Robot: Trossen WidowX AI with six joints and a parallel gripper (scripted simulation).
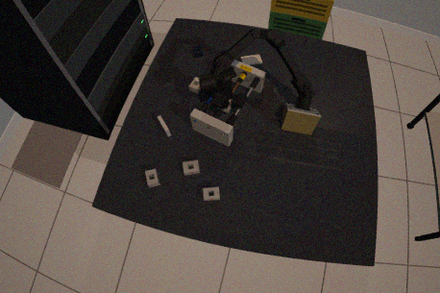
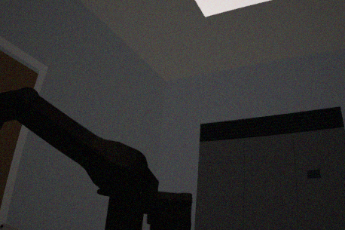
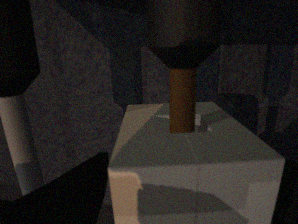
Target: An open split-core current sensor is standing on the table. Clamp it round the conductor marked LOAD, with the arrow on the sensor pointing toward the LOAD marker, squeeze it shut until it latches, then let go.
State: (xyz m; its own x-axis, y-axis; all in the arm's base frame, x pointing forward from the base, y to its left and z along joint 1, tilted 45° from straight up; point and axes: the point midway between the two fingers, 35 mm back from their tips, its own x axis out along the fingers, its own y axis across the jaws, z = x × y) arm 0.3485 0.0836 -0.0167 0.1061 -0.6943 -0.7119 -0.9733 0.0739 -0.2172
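Note:
The sensor (image 3: 197, 172), a pale block, sits round the brown conductor (image 3: 182, 100), which enters the hole in its top in the wrist view. A thin seam runs across its top and front, and its halves look together. Whether it is latched, and its arrow, cannot be made out. My gripper (image 3: 174, 157) is open, with dark fingers at either side of the sensor. In the top view the arm hides most of the sensor. The LOAD marker cannot be read.
A second, pale conductor (image 3: 20, 140) hangs at the left in the wrist view. In the top view a long white block (image 1: 211, 127) stands in front of the arm, a grey box with a yellow label (image 1: 246, 68) behind, and a tan box (image 1: 301, 121) at the right.

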